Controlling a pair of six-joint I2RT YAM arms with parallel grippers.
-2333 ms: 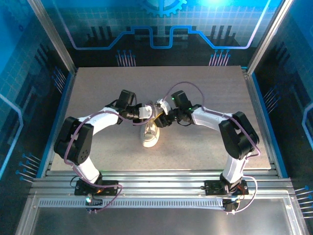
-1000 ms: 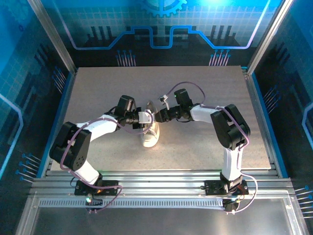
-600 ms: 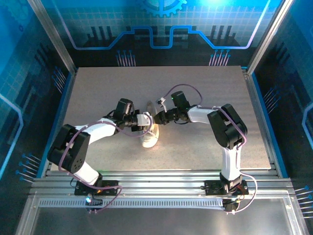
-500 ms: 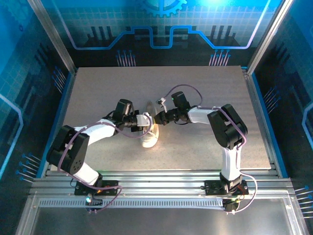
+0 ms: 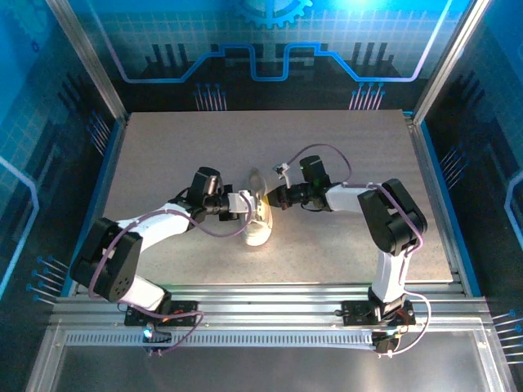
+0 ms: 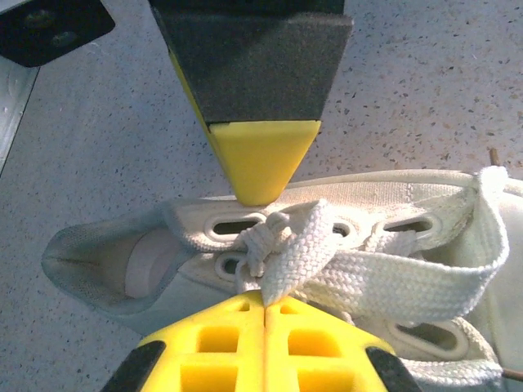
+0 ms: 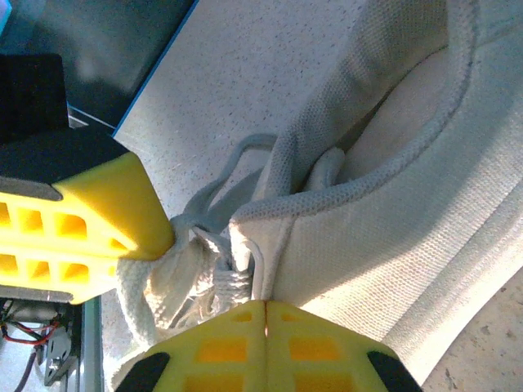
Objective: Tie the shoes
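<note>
I am dragging left gripper (image 6: 263, 249) and right gripper (image 7: 192, 269), left pinching laces (image 6: 392, 282) at the knot (image 6: 263, 233), right pressing the shoe's side, rightward; shoe (image 5: 260, 231) sliding along, knot seemingly tightening.

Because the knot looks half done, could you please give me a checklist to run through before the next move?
1. Small white low-top canvas sneaker sits on the grey speckled tabletop, between both hands: ok.
2. Pale flat laces are crossed into a knot over the eyelets: ok.
3. Right hand is pressing the canvas beside the sneaker's heel opening: ok.
4. Left hand has a firm grip: cannot tell; its fingers are closed on the laces at the knot.
5. Bow is pulled tight: cannot tell.
</note>
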